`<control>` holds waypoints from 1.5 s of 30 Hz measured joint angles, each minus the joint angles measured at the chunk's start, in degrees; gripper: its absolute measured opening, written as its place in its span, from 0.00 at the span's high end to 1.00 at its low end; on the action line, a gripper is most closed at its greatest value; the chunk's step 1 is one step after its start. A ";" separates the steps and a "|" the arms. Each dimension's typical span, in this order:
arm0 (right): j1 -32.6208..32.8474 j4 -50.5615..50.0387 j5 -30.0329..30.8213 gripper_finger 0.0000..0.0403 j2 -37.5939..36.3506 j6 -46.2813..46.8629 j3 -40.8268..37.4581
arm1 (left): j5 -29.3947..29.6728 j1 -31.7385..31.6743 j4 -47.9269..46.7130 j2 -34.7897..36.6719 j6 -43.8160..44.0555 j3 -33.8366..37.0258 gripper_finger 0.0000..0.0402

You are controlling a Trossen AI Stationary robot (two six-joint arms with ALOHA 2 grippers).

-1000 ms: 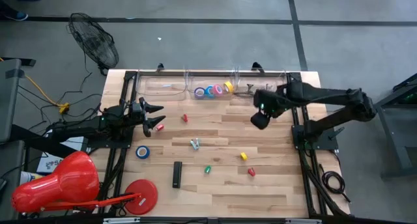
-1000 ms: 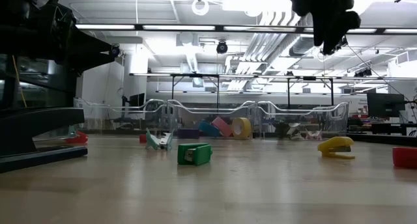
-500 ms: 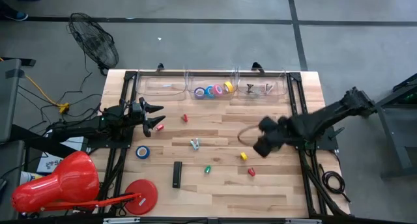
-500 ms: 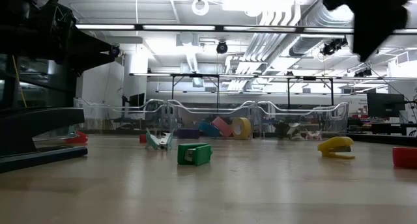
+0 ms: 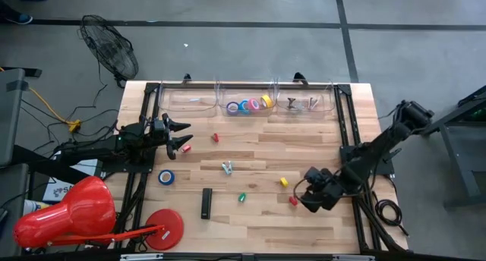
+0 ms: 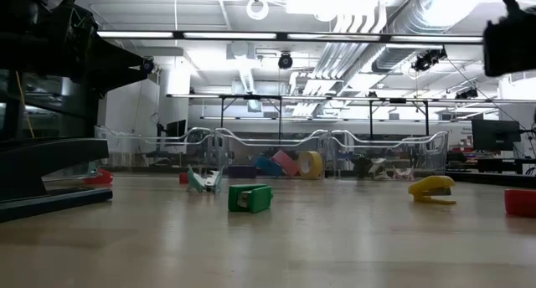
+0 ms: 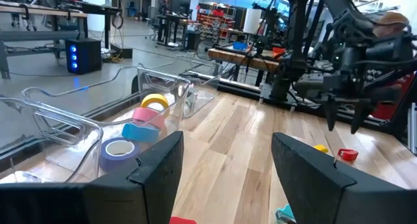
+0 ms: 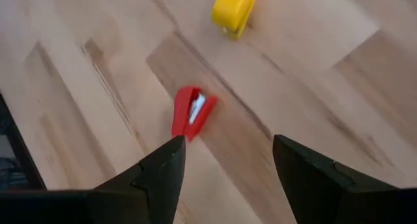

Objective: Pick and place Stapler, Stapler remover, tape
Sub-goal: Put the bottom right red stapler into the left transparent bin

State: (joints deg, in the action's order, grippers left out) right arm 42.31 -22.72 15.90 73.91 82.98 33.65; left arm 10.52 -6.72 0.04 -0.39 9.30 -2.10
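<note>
Tape sits binned; staplers remain. My right gripper, open and empty, hovers over the red stapler.

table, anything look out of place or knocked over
Mostly no. One blue tape roll lies loose on the table, apart from the rolls in the clear tray. Nothing looks spilled or damaged.

Both arms are dark, near-black, built from chunky jointed segments — pretty industrial looking. The right arm has black cable looped near its wrist. Each gripper ends in two flat, matte black, angular fingers — plain, no markings visible.
</note>
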 joint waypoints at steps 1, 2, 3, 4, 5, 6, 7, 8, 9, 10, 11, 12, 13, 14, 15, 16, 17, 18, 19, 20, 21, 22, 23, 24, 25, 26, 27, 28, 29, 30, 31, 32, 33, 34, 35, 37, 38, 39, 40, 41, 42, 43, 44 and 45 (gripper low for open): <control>0.69 0.97 0.00 0.45 0.00 0.54 -0.87 | 0.00 -0.01 -0.01 0.00 0.00 0.00 0.43; 1.30 1.67 -0.02 0.45 0.00 0.89 -1.56 | 0.00 -0.02 -0.01 -0.01 0.00 -0.01 0.43; 1.79 2.46 -0.09 0.45 0.00 1.00 -2.13 | 0.00 0.00 -0.01 -0.01 0.00 -0.01 0.43; 2.18 3.10 -0.30 0.45 0.02 1.03 -2.56 | 0.00 -0.02 -0.01 0.01 0.00 0.01 0.43; 2.43 3.47 -0.68 0.45 0.01 1.03 -2.78 | 0.00 -0.02 -0.01 -0.01 0.00 -0.01 0.43; 2.56 3.54 -1.24 0.45 0.11 0.93 -2.80 | 0.00 -0.01 -0.01 -0.01 0.00 0.00 0.43; 2.54 3.66 -1.93 0.45 0.37 0.74 -2.67 | 0.00 -0.02 0.00 -0.01 0.00 -0.01 0.43; 2.53 3.72 -2.53 0.45 0.76 0.44 -2.36 | 0.00 -0.02 -0.01 -0.01 0.00 0.01 0.43; 2.50 3.71 -3.19 0.45 1.28 0.04 -1.88 | 0.00 -0.02 -0.01 0.01 0.00 0.01 0.43; 2.40 3.70 -3.89 0.45 1.97 -0.80 -1.26 | 0.00 -0.02 -0.01 -0.01 0.00 0.01 0.43; 2.26 3.61 -4.82 0.45 2.75 -1.53 -0.39 | 0.00 -0.02 -0.01 0.01 0.00 -0.01 0.43; 2.00 3.35 -5.77 0.45 3.63 -2.02 0.56 | 0.00 -0.02 -0.01 -0.01 0.00 0.01 0.43; 1.72 2.50 -6.78 0.45 4.60 -2.05 1.59 | 0.00 -0.01 -0.01 -0.01 0.00 0.00 0.43; 1.36 0.95 -7.67 0.45 5.67 -1.98 2.73 | 0.00 -0.01 0.00 0.00 0.00 0.00 0.43; 1.07 -0.95 -8.13 0.45 6.81 -1.92 3.99 | 0.00 -0.01 -0.01 -0.01 0.00 0.00 0.43; 0.69 -3.07 -8.50 0.45 7.94 -1.72 5.29 | 0.00 -0.01 -0.01 0.00 0.00 -0.01 0.43; 0.25 -5.35 -9.19 0.45 9.21 -1.13 6.72 | 0.00 -0.01 -0.01 0.00 0.00 -0.01 0.43; -0.27 -7.69 -9.93 0.45 10.47 -0.67 8.19 | 0.00 -0.02 -0.01 0.01 0.00 0.00 0.43; -0.84 -10.08 -10.98 0.45 11.69 -0.38 9.63 | 0.00 -0.02 -0.01 -0.01 0.00 -0.01 0.43; -1.48 -12.22 -12.19 0.45 12.95 -0.04 11.03 | 0.00 0.00 -0.01 -0.01 0.00 -0.01 0.43; -2.11 -14.33 -13.29 0.45 14.20 0.31 12.54 | 0.00 -0.02 -0.01 0.01 0.00 0.01 0.43; -2.72 -16.30 -14.26 0.45 15.40 0.73 14.03 | 0.00 -0.02 -0.01 0.01 0.00 0.01 0.43; -3.37 -17.81 -15.03 0.45 16.45 0.90 15.37 | 0.00 -0.02 -0.01 0.00 0.00 -0.01 0.43; -4.00 -18.96 -15.55 0.45 17.53 0.94 16.77 | 0.00 -0.01 -0.01 0.00 0.00 0.01 0.43; -4.59 -19.57 -15.81 0.45 18.38 0.77 17.99 | 0.00 -0.01 -0.01 0.00 0.00 0.00 0.43; -5.14 -19.74 -15.89 0.45 19.06 0.77 19.08 | 0.00 -0.02 0.01 0.01 0.00 -0.01 0.43; -5.76 -19.65 -15.87 0.45 19.58 0.72 20.13 | 0.00 -0.02 -0.01 0.01 0.00 -0.01 0.43; -6.35 -19.65 -15.91 0.45 19.93 0.70 21.07 | 0.00 -0.02 -0.01 0.00 0.00 -0.01 0.43; -6.97 -19.65 -16.08 0.45 20.04 0.68 21.81 | 0.00 -0.02 -0.01 0.00 0.00 0.00 0.43; -7.69 -19.73 -16.42 0.45 20.04 0.81 22.36 | 0.00 -0.01 -0.01 -0.01 0.00 0.00 0.43; -8.45 -19.89 -16.69 0.45 20.04 1.21 22.78 | 0.00 -0.02 -0.01 -0.01 0.00 -0.01 0.43; -9.22 -20.07 -16.79 0.45 20.00 1.76 23.13 | 0.00 0.00 -0.01 -0.01 0.00 0.01 0.43; -9.95 -20.25 -16.83 0.45 19.95 1.92 23.38 | 0.00 -0.01 -0.01 -0.01 0.00 -0.01 0.43; -10.69 -20.48 -16.91 0.45 19.93 1.93 23.69 | 0.00 -0.01 -0.01 -0.01 0.00 0.01 0.43; -11.49 -20.44 -16.98 0.45 19.85 1.97 23.85 | 0.00 0.00 -0.01 -0.01 0.00 0.00 0.43; -12.92 -20.31 -17.83 0.45 19.82 1.97 24.16 | 0.00 -0.02 -0.01 0.00 0.00 -0.01 0.43; -13.52 -20.14 -18.14 0.45 19.82 2.00 24.15 | 0.00 0.00 -0.01 -0.01 0.00 -0.01 0.43; -13.98 -20.07 -18.24 0.45 19.82 2.02 24.12 | 0.00 -0.02 -0.01 0.00 0.00 -0.01 0.43; -14.32 -20.03 -18.22 0.45 19.82 2.01 23.99 | 0.00 -0.02 -0.01 -0.01 0.00 -0.01 0.43; -14.53 -20.05 -18.01 0.45 19.82 1.94 23.82 | 0.00 -0.02 -0.01 0.01 0.00 -0.01 0.43; -14.70 -20.29 -17.99 0.45 19.82 1.81 23.65 | 0.00 0.00 -0.01 0.01 0.00 0.00 0.43; -14.89 -20.69 -18.01 0.45 19.82 1.33 23.63 | 0.00 -0.02 -0.01 0.00 0.00 -0.01 0.43; -15.06 -20.68 -17.97 0.45 19.82 0.77 23.63 | 0.00 -0.02 -0.01 0.00 0.00 -0.01 0.43; -15.20 -20.52 -17.84 0.45 19.82 0.55 23.63 | 0.00 -0.01 0.00 -0.01 0.00 0.01 0.43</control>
State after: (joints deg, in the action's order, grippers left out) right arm 27.11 -43.24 -1.94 93.73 83.53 57.28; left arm 10.52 -6.73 0.04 -0.40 9.30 -2.09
